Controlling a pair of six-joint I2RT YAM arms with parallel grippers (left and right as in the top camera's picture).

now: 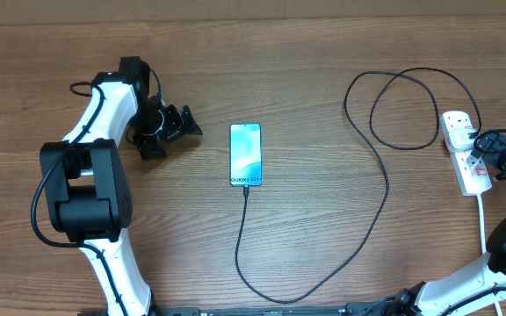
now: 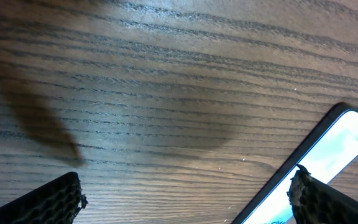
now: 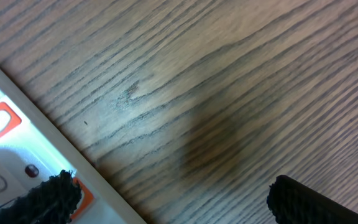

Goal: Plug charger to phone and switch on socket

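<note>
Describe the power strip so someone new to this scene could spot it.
On the wooden table, go to the right edge of the overhead view, beside the right gripper. The power strip is the white elongated block with red switches there. Unlike the thin black cable looping nearby, it trails a thicker white cord.

The phone (image 1: 245, 154) lies screen up, and the lettering near its lower end reads "Galaxy S24+". On the socket (image 3: 5, 155) there's a faint round power symbol, with no words legible.

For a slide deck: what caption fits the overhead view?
The charger reaches the phone at its bottom edge; left gripper open nearby, right gripper open at the socket.
</note>
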